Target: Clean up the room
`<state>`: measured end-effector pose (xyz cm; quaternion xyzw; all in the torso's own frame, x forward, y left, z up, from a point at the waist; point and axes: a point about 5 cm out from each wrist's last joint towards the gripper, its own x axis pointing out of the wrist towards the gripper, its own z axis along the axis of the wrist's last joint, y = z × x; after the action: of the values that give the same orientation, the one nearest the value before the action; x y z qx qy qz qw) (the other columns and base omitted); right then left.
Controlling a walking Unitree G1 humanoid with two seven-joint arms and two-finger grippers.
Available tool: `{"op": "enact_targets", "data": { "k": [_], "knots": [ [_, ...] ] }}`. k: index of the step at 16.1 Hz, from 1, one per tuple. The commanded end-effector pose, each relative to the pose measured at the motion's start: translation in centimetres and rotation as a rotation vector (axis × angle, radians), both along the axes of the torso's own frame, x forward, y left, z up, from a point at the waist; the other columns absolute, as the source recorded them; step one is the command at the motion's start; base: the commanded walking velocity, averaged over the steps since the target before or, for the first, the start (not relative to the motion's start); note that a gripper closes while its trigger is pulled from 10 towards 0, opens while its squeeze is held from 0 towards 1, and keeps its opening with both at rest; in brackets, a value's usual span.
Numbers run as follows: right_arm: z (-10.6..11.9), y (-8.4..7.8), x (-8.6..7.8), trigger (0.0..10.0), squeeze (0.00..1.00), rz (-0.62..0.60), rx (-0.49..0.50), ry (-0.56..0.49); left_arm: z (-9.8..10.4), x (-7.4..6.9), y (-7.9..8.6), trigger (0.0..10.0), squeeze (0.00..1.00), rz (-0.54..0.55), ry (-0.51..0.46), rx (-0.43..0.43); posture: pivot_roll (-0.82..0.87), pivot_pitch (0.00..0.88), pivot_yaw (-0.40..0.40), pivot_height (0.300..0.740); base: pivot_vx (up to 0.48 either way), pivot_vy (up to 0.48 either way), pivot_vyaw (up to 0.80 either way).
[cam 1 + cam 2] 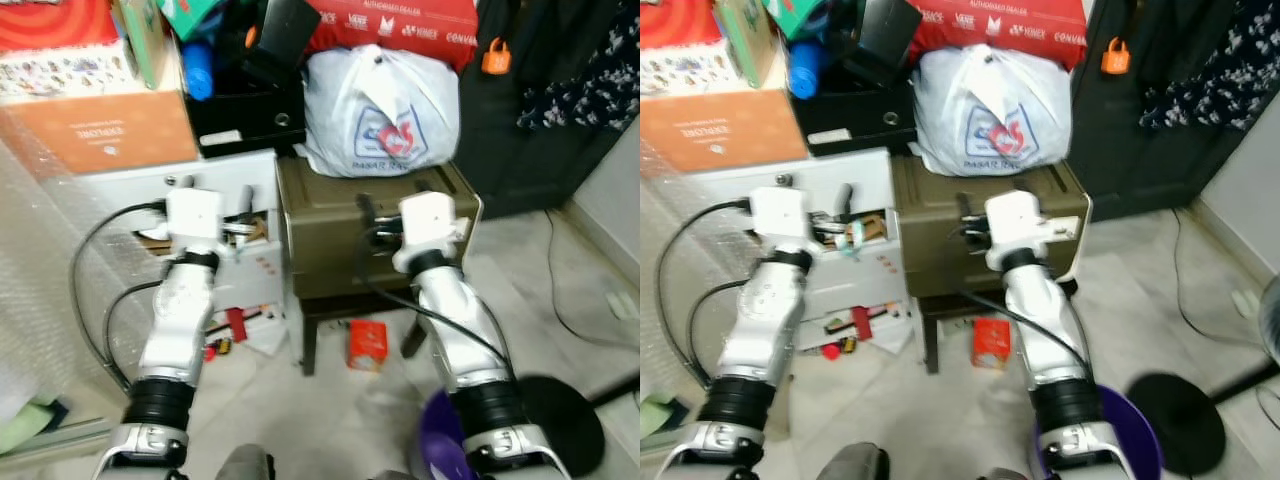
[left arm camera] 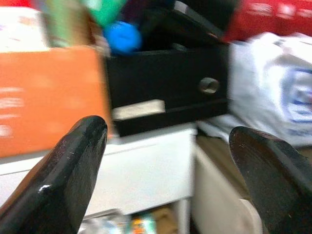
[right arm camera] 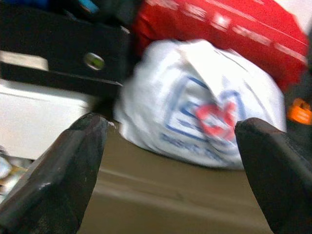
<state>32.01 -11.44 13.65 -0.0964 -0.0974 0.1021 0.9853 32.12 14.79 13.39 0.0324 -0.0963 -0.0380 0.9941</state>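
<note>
We stand facing a cluttered corner of a room with a pale floor (image 1: 340,400). At twelve o'clock sits an olive-green cabinet (image 1: 330,225) on dark legs, and a white plastic bag (image 1: 385,110) with a red and blue logo rests on its top. Behind the bag lies a red package (image 1: 400,25) with white lettering. At ten o'clock is a white drawer unit (image 1: 215,185) with open drawers spilling small items. On its top stand an orange cardboard box (image 1: 100,130) and a black box (image 1: 250,110) with a round metal knob, and a blue cylinder (image 1: 197,70) lies above the black box. A small red carton (image 1: 367,345) lies on the floor under the cabinet, between its legs. At five o'clock, low by our right arm, is a purple bin (image 1: 1135,440).

Both arms reach forward. Our left hand (image 2: 170,161) has its fingers spread wide and holds nothing, pointing at the white unit below the black box. Our right hand (image 3: 170,161) is likewise spread wide and holds nothing, pointing at the white bag, near it but not touching.
</note>
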Motion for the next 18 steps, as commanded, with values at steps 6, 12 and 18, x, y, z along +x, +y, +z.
{"op": "enact_targets", "data": {
  "k": [6, 12, 18],
  "knots": [
    [0.0, -0.7, 0.4, 10.0, 0.0, -0.032, -0.007, 0.005, -0.2, 0.4, -0.7, 10.0, 0.0, -0.033, 0.031, -0.011, -0.01, 0.0, -0.017, 0.74, 0.0, 0.0, 0.0],
    [0.1, -0.9, 0.6, 10.0, 0.0, -0.048, 0.003, 0.006, 0.1, 0.3, -1.3, 10.0, 0.0, -0.084, 0.005, -0.019, -0.01, 0.0, -0.02, 0.74, 0.213, 0.0, 0.0],
    [0.0, -0.9, 0.7, 10.0, 0.0, -0.047, -0.001, 0.007, 0.1, 0.3, -1.6, 10.0, 0.0, -0.111, 0.001, -0.018, -0.01, 0.0, -0.019, 0.74, 0.466, 0.0, 0.0]
  ]
}}
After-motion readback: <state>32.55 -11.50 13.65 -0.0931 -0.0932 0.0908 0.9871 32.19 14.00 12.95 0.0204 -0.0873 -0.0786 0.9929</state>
